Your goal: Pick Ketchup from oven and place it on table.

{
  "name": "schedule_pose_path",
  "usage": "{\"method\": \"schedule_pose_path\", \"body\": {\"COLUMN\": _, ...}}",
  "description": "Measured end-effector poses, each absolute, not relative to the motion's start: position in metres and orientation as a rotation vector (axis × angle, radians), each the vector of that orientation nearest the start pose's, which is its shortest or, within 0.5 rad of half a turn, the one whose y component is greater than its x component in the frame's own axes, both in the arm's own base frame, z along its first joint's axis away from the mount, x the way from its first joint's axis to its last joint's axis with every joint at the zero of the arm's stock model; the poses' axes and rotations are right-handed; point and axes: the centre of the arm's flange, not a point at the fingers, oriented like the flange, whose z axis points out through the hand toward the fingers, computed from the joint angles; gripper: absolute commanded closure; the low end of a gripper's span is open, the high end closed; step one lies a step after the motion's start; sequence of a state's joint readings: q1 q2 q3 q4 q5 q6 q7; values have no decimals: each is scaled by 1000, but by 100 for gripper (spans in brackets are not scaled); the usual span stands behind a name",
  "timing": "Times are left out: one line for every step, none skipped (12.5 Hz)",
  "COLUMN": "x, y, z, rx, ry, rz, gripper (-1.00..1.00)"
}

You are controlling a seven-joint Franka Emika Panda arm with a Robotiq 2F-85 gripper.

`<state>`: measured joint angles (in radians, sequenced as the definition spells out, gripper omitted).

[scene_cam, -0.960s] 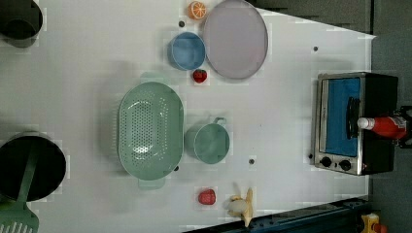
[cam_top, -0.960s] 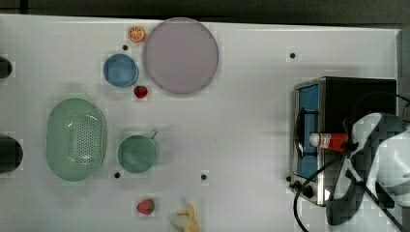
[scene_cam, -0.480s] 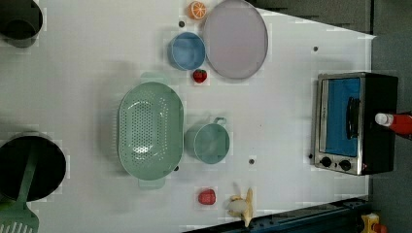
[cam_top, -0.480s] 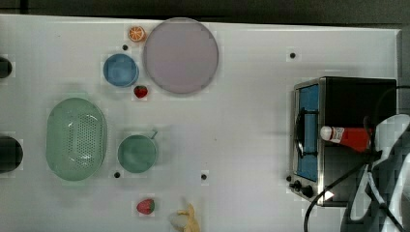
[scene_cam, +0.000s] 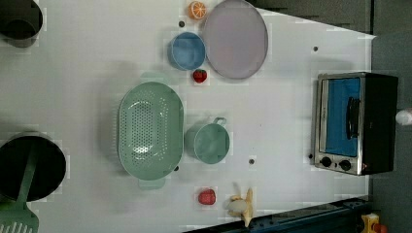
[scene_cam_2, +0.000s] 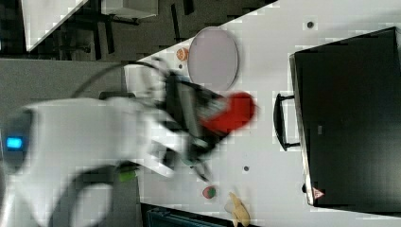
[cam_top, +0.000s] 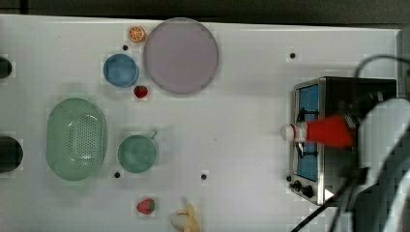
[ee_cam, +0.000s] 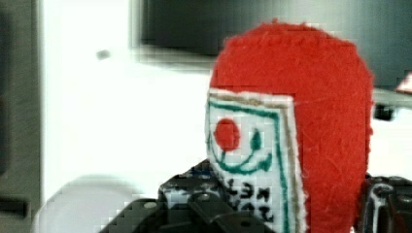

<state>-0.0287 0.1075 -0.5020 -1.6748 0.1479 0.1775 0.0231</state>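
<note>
The Ketchup (cam_top: pixel 325 132), a red bottle with a white cap, hangs in the air above the oven (cam_top: pixel 348 94), and its cap pokes past the oven's steel front in the top view. My gripper (cam_top: pixel 355 124) is shut on the bottle's base end. In the wrist view the red body and white label of the Ketchup (ee_cam: pixel 301 121) stand up from my gripper (ee_cam: pixel 291 211). In the right view my gripper (scene_cam_2: pixel 203 118) carries the Ketchup (scene_cam_2: pixel 234 112) over the white table (scene_cam_2: pixel 265 156), left of the oven (scene_cam_2: pixel 350 118). At the left view's right edge, beside the oven (scene_cam: pixel 357 121), shows a white tip.
On the table (cam_top: pixel 241 96) lie a lilac plate (cam_top: pixel 181 55), a blue bowl (cam_top: pixel 121 70), a green colander (cam_top: pixel 76 138), a teal mug (cam_top: pixel 137 153), two strawberries (cam_top: pixel 145 206), an orange slice (cam_top: pixel 137 33) and a banana (cam_top: pixel 186 220). Black cables (cam_top: pixel 333 208) trail by the oven.
The bottle has come up with my gripper: it looks larger in the top view and its cap now reaches past the oven's front. In the left view it slid to the right edge.
</note>
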Motion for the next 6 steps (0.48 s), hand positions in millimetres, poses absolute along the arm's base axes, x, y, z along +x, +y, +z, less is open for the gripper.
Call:
{"method": "schedule_pose_path", "body": {"x": 537, "y": -239, "z": 550, "rx": -2436, "ry": 1825, "rz": 22, "gripper": -26}}
{"method": "schedule_pose_path", "body": {"x": 553, "y": -197, "z": 555, "rx": -2498, "ry": 1720, "rz": -3, "gripper": -26}}
{"method": "schedule_pose_path", "body": {"x": 569, "y": -156, "z": 552, "rx": -2570, "ry": 1624, "rz": -19, "gripper": -26}}
{"method": "schedule_pose_path", "body": {"x": 589, "y": -102, "z": 533, "rx": -2708, "ry": 1499, "rz": -64, "gripper": -26}}
{"method": "schedule_pose_path", "body": {"x": 593, "y": -67, "z": 505, "rx": -2765, "ry": 1428, "rz": 7, "gripper": -26}}
{"method": "schedule_pose_path", "body": {"x": 591, "y": -38, "z": 474, "rx": -2867, "ry": 1356, "rz": 53, "gripper": -26}}
